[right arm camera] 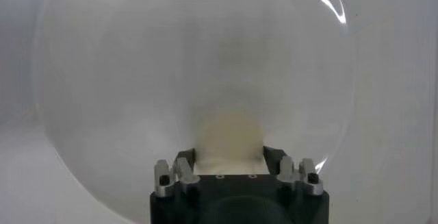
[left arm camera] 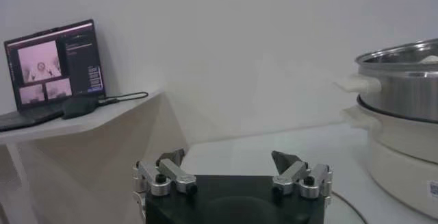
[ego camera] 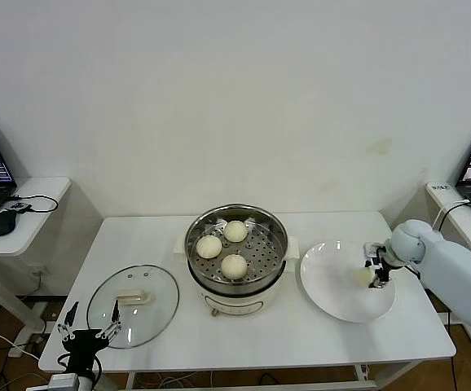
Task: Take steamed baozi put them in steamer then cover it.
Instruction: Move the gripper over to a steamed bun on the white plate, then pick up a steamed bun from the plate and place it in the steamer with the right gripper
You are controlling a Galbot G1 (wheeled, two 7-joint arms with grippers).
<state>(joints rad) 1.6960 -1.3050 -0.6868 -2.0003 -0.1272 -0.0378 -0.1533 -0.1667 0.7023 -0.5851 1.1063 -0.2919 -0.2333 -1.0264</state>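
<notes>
A: What does the right arm (ego camera: 455, 269) look like?
B: A smooth, pale blue-white shell with a rounded joint at the wrist, ending in a small black right gripper (ego camera: 376, 275).
A: And the left gripper (left arm camera: 233, 170)?
B: A black block body. Each dark finger (left arm camera: 286, 160) sits on a silvery metal link (left arm camera: 168, 176) with black round screw heads.

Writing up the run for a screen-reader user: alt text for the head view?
The right gripper has its jaws around the last creamy-white round bun on a flat white plate. Three buns sit in the shiny steel steamer basket at centre. The clear glass lid lies by the idle, open left gripper.
</notes>
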